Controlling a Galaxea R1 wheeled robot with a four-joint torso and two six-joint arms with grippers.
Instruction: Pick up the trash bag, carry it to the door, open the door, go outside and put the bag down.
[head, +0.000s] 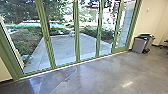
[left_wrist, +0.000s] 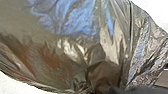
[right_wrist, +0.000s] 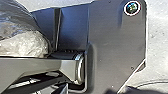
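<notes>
Glossy, wrinkly trash bag — green-framed glass doors ahead — state of either hand unclear.

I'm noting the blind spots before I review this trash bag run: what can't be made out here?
- Bag's contents: hidden by its creased, shiny plastic, left wrist view.
- Bag's full outline: cut off by the picture's edges, left wrist view.
- Any latch on the door frames: too small, head view.
- Inside the bins: hidden by their walls, head view.
</notes>
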